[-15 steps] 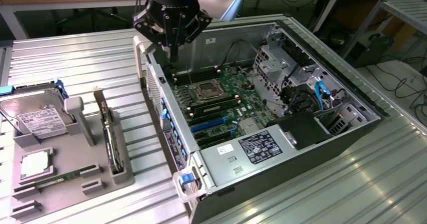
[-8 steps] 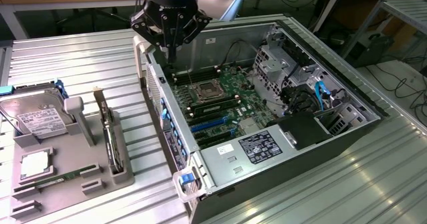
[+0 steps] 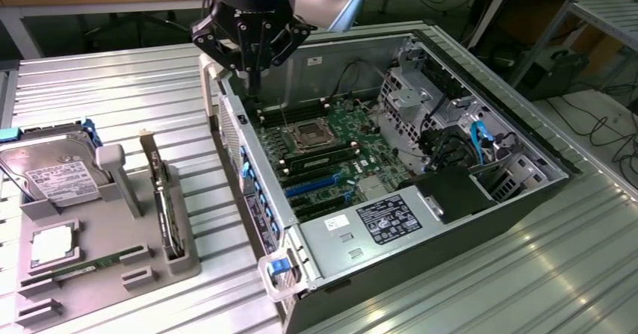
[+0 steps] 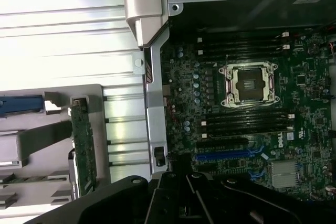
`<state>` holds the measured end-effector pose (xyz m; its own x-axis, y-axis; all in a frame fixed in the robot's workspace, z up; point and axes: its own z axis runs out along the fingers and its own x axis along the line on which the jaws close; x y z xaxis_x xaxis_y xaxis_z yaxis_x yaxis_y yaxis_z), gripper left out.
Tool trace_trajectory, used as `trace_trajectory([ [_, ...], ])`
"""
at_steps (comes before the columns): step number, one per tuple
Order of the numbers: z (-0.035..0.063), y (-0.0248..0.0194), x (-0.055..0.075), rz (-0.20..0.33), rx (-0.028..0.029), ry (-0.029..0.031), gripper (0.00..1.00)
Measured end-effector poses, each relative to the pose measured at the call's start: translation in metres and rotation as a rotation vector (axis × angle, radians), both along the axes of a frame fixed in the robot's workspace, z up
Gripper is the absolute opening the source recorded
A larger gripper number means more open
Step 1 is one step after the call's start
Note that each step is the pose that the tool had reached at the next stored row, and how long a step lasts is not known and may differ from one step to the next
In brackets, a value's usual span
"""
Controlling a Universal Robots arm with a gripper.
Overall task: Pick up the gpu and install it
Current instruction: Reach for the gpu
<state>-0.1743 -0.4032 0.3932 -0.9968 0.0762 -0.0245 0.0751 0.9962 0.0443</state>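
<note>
The gpu (image 3: 160, 193) stands on edge in a slot of the grey holder tray (image 3: 110, 222) at the exterior view's left, its green board and silver bracket facing up. In the wrist view the gpu (image 4: 83, 148) appears as a narrow green strip in that same holder. My gripper (image 3: 252, 87) hangs over the far left corner of the open computer case (image 3: 429, 267), above the motherboard (image 3: 329, 151) and well away from the gpu. Its fingers are shut together with nothing between them. The gripper's black linkage (image 4: 189, 195) shows in the wrist view over the blue expansion slots (image 4: 226, 156).
A silver hard drive (image 3: 55, 173), a processor chip (image 3: 50, 246) and a green memory stick (image 3: 88, 268) also sit in the holder tray. The case's metal side wall (image 4: 155, 108) stands between tray and motherboard. The ribbed metal table (image 3: 119, 95) spreads all round.
</note>
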Motion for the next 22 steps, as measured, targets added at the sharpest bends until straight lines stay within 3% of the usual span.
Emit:
trace_trajectory([
  [22, -0.0001, -0.0037, -0.012, 0.000, 0.0000, 0.0000, 0.11],
])
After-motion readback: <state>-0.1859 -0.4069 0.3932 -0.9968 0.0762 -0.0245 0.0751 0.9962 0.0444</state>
